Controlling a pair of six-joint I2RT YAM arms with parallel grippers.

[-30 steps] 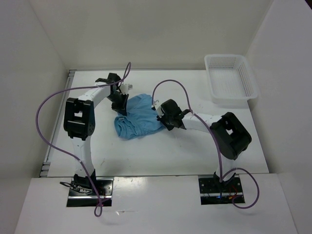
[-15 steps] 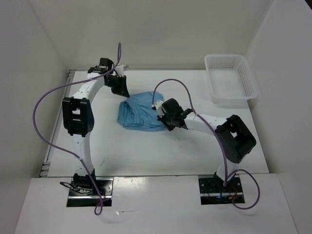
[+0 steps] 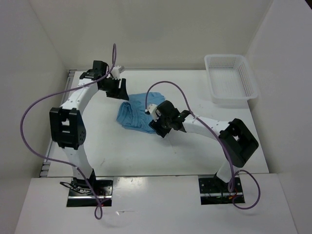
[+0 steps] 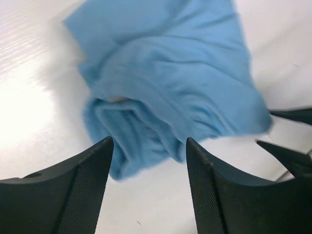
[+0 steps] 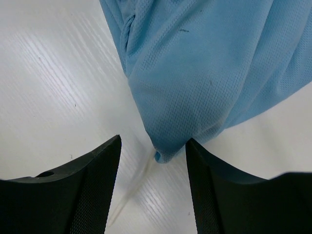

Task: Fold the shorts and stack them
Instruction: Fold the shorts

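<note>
The shorts [image 3: 135,113] lie in a crumpled light blue heap on the table [image 3: 195,151], a little left of its middle and somewhat nearer the far edge than the near one. The left fingers [image 4: 83,185] stand open at the heap's far-left side and point down at it, gripping nothing. In the left wrist view the bunched folds show through the gap between them. The right fingers [image 5: 83,187] are spread apart as well, at the heap's near-right side. A pointed corner of the cloth reaches into the gap between them but is not clamped. The basket [image 3: 230,78], white mesh, sits at the far right corner of the table, well apart from the shorts.
</note>
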